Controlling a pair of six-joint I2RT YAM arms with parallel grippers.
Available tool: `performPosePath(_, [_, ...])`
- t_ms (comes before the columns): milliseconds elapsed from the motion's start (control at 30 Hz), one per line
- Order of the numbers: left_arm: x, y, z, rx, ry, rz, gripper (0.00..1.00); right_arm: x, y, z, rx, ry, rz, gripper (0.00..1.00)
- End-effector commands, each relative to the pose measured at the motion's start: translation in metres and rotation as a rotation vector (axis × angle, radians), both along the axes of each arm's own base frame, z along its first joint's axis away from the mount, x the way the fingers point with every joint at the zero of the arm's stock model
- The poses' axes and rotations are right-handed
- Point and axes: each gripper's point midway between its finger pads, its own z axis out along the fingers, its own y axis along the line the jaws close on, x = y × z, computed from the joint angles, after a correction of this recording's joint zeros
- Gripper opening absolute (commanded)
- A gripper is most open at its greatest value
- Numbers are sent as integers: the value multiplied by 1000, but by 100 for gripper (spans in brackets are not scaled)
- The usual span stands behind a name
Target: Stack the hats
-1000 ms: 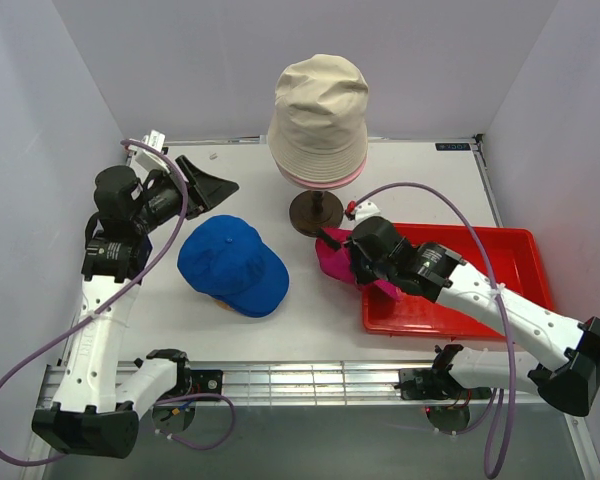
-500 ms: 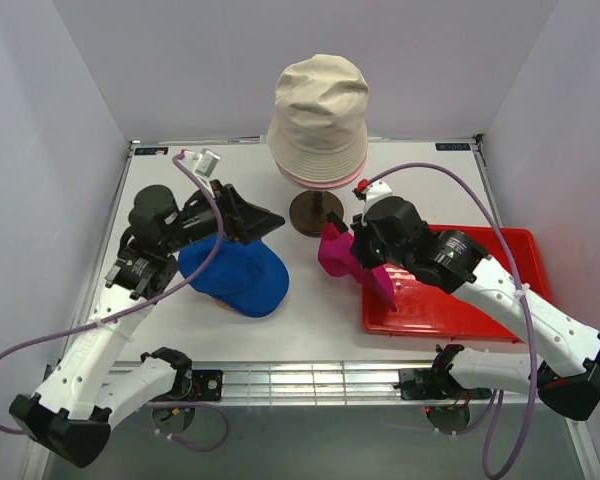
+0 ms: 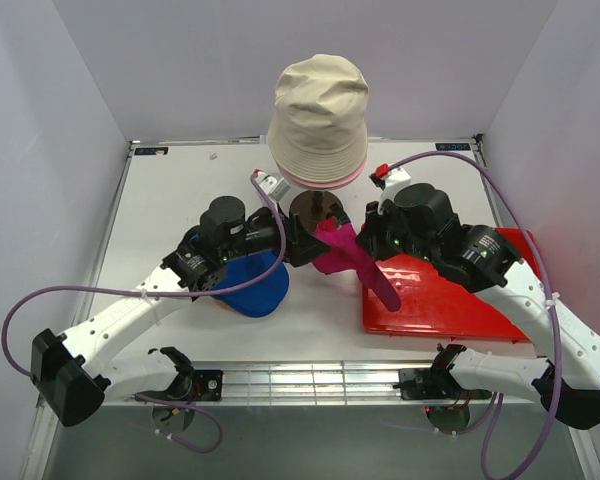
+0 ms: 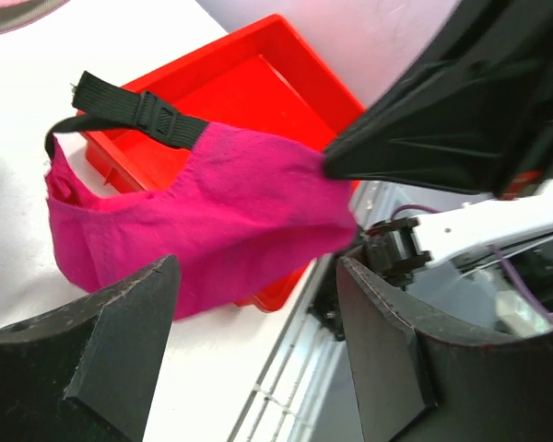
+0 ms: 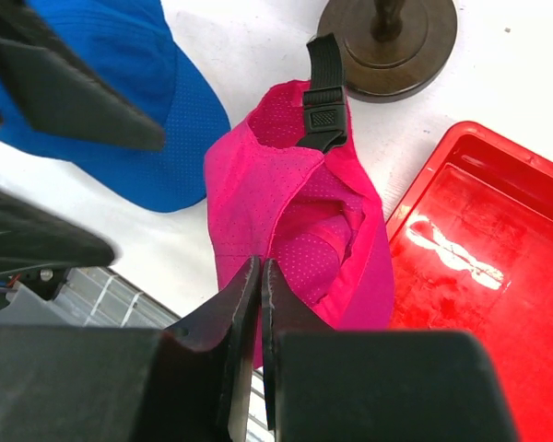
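Top external: arms angled inward, right claw (image 3: 363, 262) clenched on magenta cap (image 3: 335, 252), left claw (image 3: 305, 241) released.

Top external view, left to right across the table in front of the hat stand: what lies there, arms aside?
blue cap → magenta cap → red tray

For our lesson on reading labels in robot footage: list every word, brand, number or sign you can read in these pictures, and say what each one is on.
Nothing can be read in any view.
Right dark label, far edge of the table: too small to read.
Left dark label, same edge: too small to read.
Magenta cap: no print visible.
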Motion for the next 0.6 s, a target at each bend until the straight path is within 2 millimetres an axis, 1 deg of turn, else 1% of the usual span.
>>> performPosePath(0, [15,-3,3,29,-134,34,79,-5,0,32,56,-55,42,8])
performPosePath(33, [16,-4,2,37,-144,31,79,-6,0,37,61,-63,47,8])
performPosePath(167, [15,-5,-7,67,-181,11,79,-10,1,47,78,-67,68,8])
performPosePath(367, [6,-5,-7,75,-226,-39,79,-12,3,53,87,-68,88,8])
performPosePath(467, [5,-6,-9,89,-244,-58,79,-13,5,56,94,-68,100,8])
performPosePath(500, [5,-7,-11,96,-248,-63,79,-14,5,60,102,-73,102,8])
performPosePath(567, [8,-7,-12,113,-258,-48,79,-15,8,63,110,-74,117,8])
